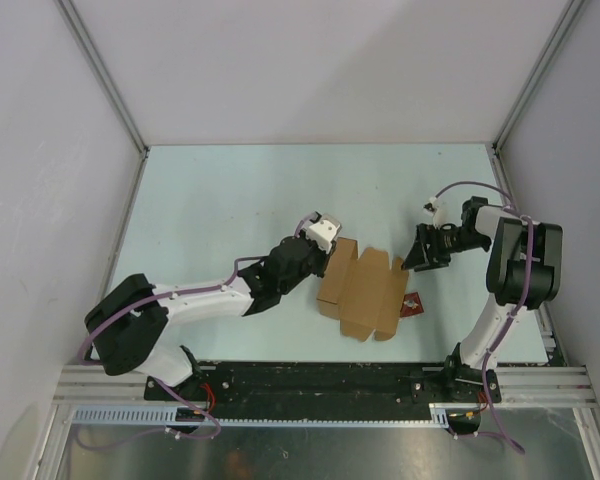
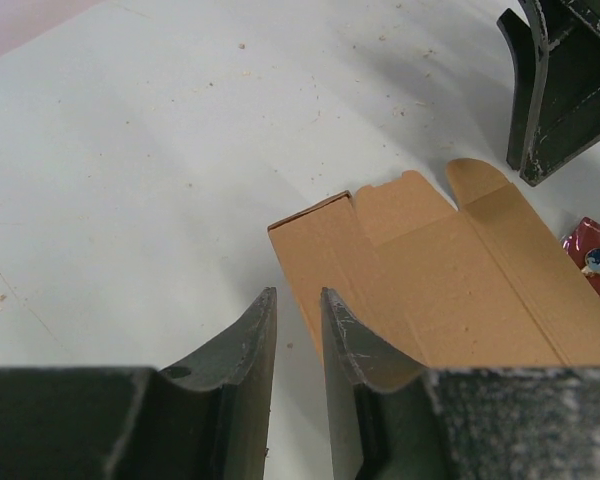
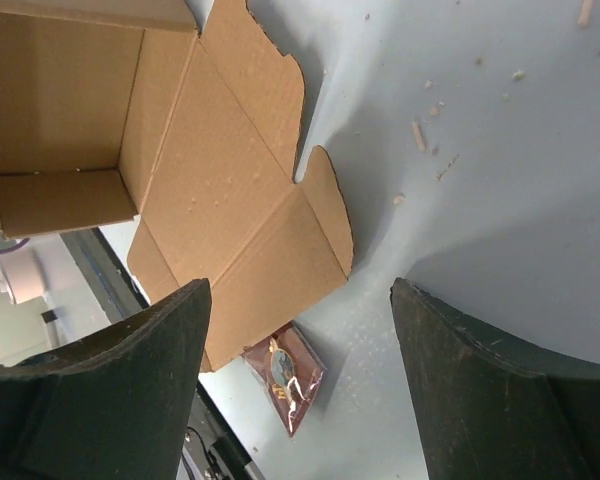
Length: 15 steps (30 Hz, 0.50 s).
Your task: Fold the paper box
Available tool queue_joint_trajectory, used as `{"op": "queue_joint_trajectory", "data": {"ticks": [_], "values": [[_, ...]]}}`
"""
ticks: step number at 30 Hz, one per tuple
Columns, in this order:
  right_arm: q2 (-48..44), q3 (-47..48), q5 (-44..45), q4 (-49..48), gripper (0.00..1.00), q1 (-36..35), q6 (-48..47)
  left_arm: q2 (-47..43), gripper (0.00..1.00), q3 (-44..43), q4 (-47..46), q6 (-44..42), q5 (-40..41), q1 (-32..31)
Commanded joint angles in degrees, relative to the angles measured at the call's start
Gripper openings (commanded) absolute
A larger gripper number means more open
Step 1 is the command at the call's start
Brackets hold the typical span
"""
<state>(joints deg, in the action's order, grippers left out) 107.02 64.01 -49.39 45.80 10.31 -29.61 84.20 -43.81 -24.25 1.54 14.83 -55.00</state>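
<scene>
The paper box [image 1: 365,290] is brown cardboard lying on the table between both arms. Part of it stands up as walls, seen in the right wrist view [image 3: 220,180]; its flaps lie spread flat. My left gripper [image 1: 322,262] is at the box's left edge, raised well above the table. In the left wrist view [image 2: 298,295] its jaws stand only a narrow gap apart with bare table between them, and one finger [image 2: 355,345] overlaps the box [image 2: 460,290]. My right gripper [image 1: 417,258] hovers off the box's right flaps, wide open and empty [image 3: 300,290].
A small red square packet [image 1: 411,302] lies on the table, partly under the box's right flap, also visible in the wrist views [image 3: 288,375] [image 2: 595,258]. The pale table [image 1: 240,200] is walled at the back and sides. A black rail [image 1: 310,380] runs along the near edge.
</scene>
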Motion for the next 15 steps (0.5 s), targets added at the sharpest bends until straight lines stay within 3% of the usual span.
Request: {"op": "queue_joint_trajectory", "data": {"ticks": [1, 15], "values": [[2.6, 1.6, -0.4, 2.5, 0.77, 0.2, -0.1, -2.3, 0.29, 0.4, -1.9, -0.7, 0.6, -0.2], [3.7, 1.6, 1.0, -3.5, 0.75, -3.2, 6.2, -2.3, 0.29, 1.1, -2.7, -0.7, 1.0, -0.2]]}}
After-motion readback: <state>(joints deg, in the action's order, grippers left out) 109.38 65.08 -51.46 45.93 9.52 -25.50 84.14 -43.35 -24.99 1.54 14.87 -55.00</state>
